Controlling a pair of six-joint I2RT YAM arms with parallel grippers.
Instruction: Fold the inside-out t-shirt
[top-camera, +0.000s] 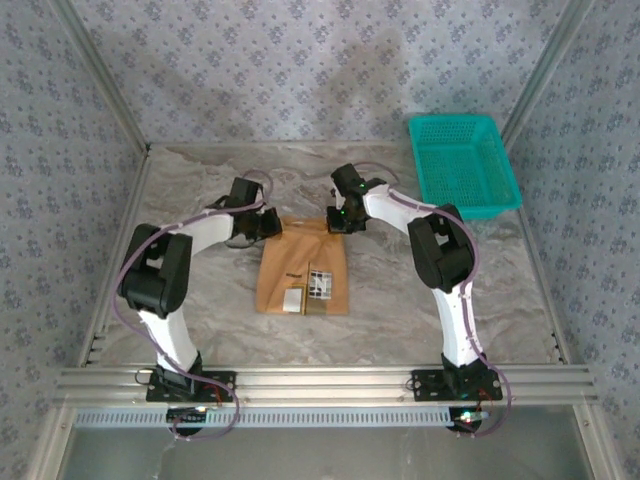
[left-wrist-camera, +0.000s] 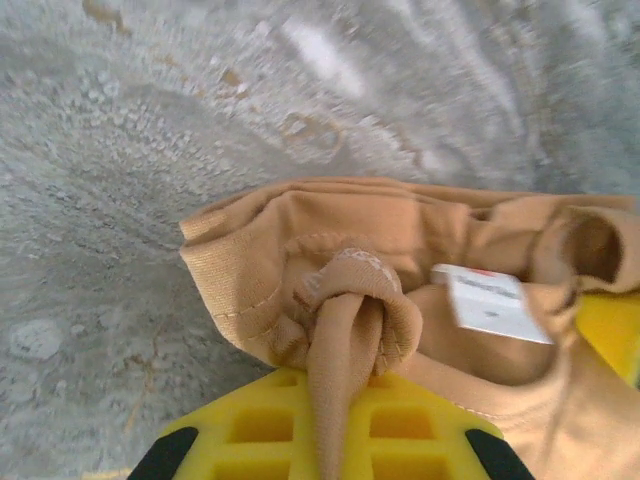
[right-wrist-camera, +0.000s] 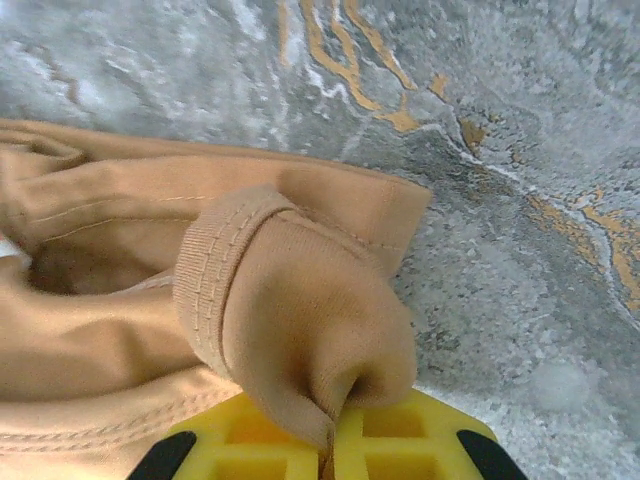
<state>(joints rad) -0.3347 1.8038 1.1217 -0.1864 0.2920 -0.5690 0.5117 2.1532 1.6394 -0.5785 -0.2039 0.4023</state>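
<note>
The inside-out t-shirt lies as a tan folded rectangle in the middle of the table, with white labels on top. My left gripper sits at its far left corner and is shut on a pinched bunch of the shirt's cloth, beside a white label. At the far right corner my right gripper is shut on a gathered fold of the shirt next to a ribbed hem. Yellow fingers press together on the cloth.
A teal plastic mesh basket stands at the back right of the marbled table. Patterned walls with metal frame posts close in the back and sides. A metal rail runs along the near edge by the arm bases.
</note>
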